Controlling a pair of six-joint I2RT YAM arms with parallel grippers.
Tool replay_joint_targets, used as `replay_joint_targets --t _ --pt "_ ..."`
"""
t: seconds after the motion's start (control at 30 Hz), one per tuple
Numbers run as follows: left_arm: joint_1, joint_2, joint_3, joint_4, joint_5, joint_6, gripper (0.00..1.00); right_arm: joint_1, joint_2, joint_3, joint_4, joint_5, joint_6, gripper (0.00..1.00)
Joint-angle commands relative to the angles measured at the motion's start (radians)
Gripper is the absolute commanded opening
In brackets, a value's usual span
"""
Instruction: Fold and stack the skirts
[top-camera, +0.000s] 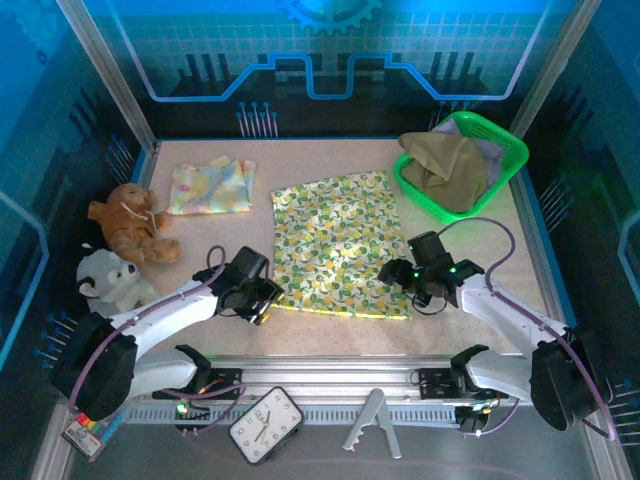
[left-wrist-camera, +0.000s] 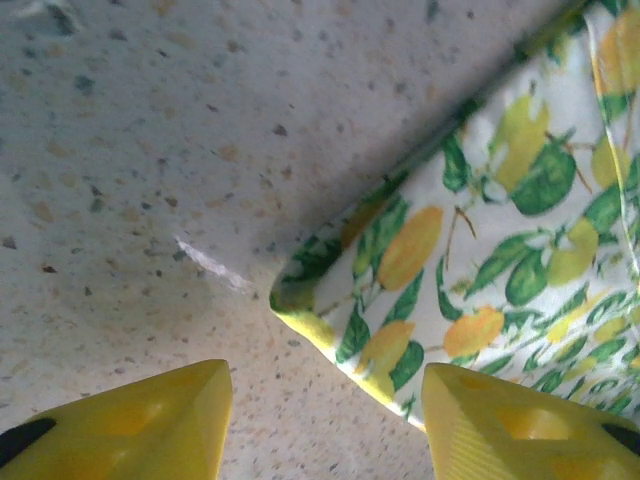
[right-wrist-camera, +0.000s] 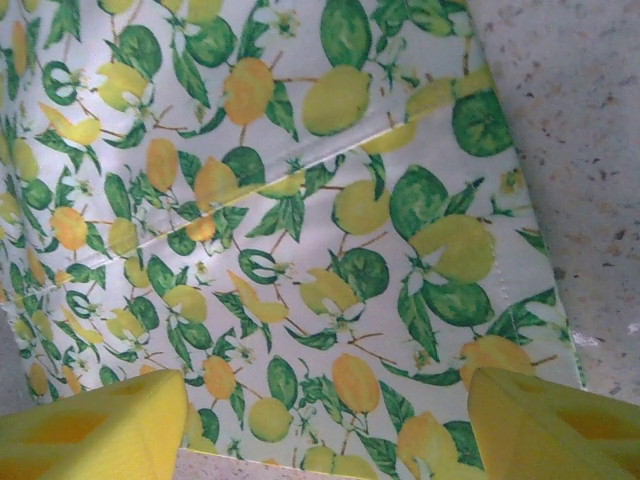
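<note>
A yellow-green lemon-print skirt (top-camera: 335, 245) lies spread flat mid-table. My left gripper (top-camera: 266, 300) hovers open at its near-left corner; in the left wrist view the gripper (left-wrist-camera: 325, 425) has the skirt's corner (left-wrist-camera: 450, 250) between its yellow fingertips (left-wrist-camera: 150, 425), just ahead of them. My right gripper (top-camera: 402, 273) stands open over the skirt's near-right part; the right wrist view shows the gripper (right-wrist-camera: 325, 430) above the printed cloth (right-wrist-camera: 300, 200) near its hem. The olive-khaki skirt (top-camera: 445, 165) is heaped in the green basket (top-camera: 510, 165), with a strip of lavender-grey cloth (top-camera: 492, 150) behind it.
A folded pastel cloth (top-camera: 210, 185) lies at the back left. A brown plush toy (top-camera: 130, 225) and a grey-white one (top-camera: 112, 280) sit along the left edge. A clock (top-camera: 265, 425) rests on the front rail below the arm bases.
</note>
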Motion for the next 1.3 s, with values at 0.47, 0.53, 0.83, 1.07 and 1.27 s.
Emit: replay_joint_targets --t 0.47,0.53,0.83,1.07,1.27 --pt "-0.009 0.032 -0.008 0.036 -0.076 -0.091 0.51 -0.021 -0.060 -0.047 -0.038 0.006 0.046 0.76" --pt "-0.010 0.012 -0.012 0.012 -0.080 -0.093 0.51 -0.027 -0.066 -0.053 -0.041 0.005 0.048 0.77" --pt "-0.010 0.076 -0.011 0.114 -0.046 -0.095 0.45 -0.072 -0.083 -0.066 -0.101 -0.018 0.031 0.73" --pt "-0.010 0.087 0.009 0.104 -0.063 -0.088 0.29 -0.128 -0.100 -0.067 -0.224 -0.069 -0.061 0.65" --pt "-0.010 0.067 0.021 0.078 -0.078 -0.070 0.08 -0.133 -0.102 -0.097 -0.240 -0.170 -0.054 0.59"
